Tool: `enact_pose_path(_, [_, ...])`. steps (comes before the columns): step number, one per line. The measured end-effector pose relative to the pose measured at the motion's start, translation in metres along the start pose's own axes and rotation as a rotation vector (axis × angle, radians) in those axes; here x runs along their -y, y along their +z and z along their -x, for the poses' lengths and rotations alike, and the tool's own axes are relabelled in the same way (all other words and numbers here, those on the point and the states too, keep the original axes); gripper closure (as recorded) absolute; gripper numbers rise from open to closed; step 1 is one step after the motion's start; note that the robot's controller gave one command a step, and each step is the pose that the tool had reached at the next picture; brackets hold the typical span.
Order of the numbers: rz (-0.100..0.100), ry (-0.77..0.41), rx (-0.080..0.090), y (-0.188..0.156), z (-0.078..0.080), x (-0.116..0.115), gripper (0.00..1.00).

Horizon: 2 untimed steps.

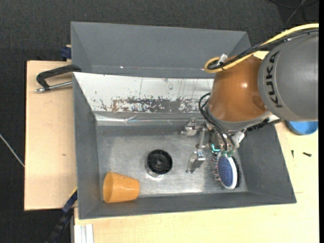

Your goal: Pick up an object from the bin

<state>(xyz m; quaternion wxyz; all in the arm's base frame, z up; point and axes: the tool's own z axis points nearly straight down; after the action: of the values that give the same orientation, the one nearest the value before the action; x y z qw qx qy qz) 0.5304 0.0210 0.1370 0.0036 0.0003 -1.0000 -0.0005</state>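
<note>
The claw (194,145) hangs open and empty just beside an oval blue brush (227,173) with a white rim.

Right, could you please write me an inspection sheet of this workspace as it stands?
Surface: grey metal bin, floor scuffed, back wall flecked with dark marks.
Job's things: orange cup on its side in the front-left corner; black round cap mid-floor; blue oval brush at the right.
Clutter: a black-handled metal tool at the left rim, small dark bits on the wood at the right.
Grippers: gripper low over the floor between cap and brush, nearer the brush.
Cables: yellow and black cables run over the orange cover on the arm.
Surroundings: dark floor; a blue thing beyond the right rim, partly hidden by the arm.
</note>
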Motion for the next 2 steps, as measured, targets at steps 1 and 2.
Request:
enact_pose_path(1, [0.0, 0.08, 0.011, 0.066, 0.011, -0.077, 0.0])
enact_pose_path(2, [0.003, 0.175, 0.014, 0.035, 0.01, -0.073, 0.0])
